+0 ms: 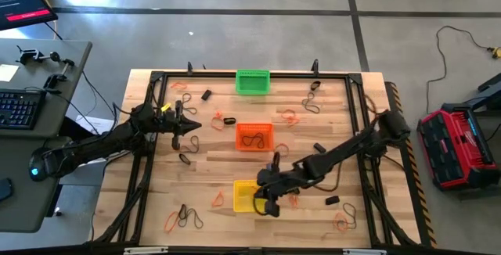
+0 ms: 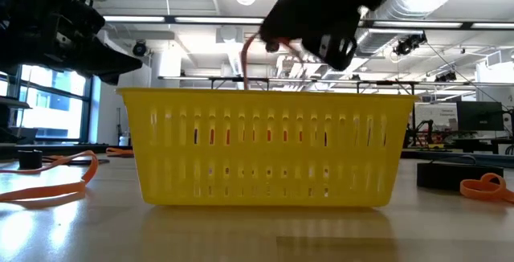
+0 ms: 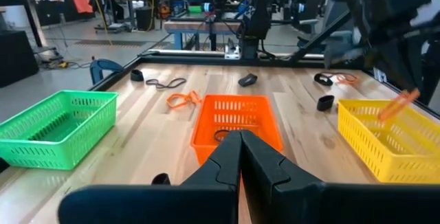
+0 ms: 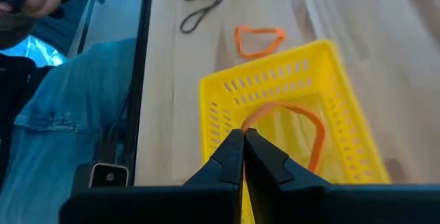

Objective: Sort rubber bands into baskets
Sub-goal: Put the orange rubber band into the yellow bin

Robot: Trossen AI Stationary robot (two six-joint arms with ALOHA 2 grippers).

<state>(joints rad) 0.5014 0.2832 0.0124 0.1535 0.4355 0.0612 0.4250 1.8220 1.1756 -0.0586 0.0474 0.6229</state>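
Three baskets stand in a row down the table's middle: green [image 1: 252,81] far, orange [image 1: 254,136] in the centre, yellow [image 1: 246,196] near. My right gripper [image 1: 270,205] hangs over the yellow basket [image 4: 289,114], shut on a thin orange rubber band [image 4: 297,117]. My left gripper [image 1: 192,124] is shut and holds nothing, left of the orange basket [image 3: 234,124] and above the table. Loose rubber bands lie scattered on the wood, orange [image 1: 291,117] and black [image 1: 311,106]. My right gripper pinches one end of the orange band's loop [image 4: 249,122] between its two fingertips. The fingers slant down from the table's right side. The rest of the loop [image 2: 250,51] sticks out past the fingertips, hanging down over the yellow basket.
A thin dark band [image 1: 252,139] lies inside the orange basket. More bands lie near the front corners [image 1: 171,222] [image 1: 342,222], and a short thick black one [image 1: 332,200] right of the yellow basket. A black frame [image 1: 362,122] runs round the table. Blue denim [image 4: 62,114] shows beyond the table edge.
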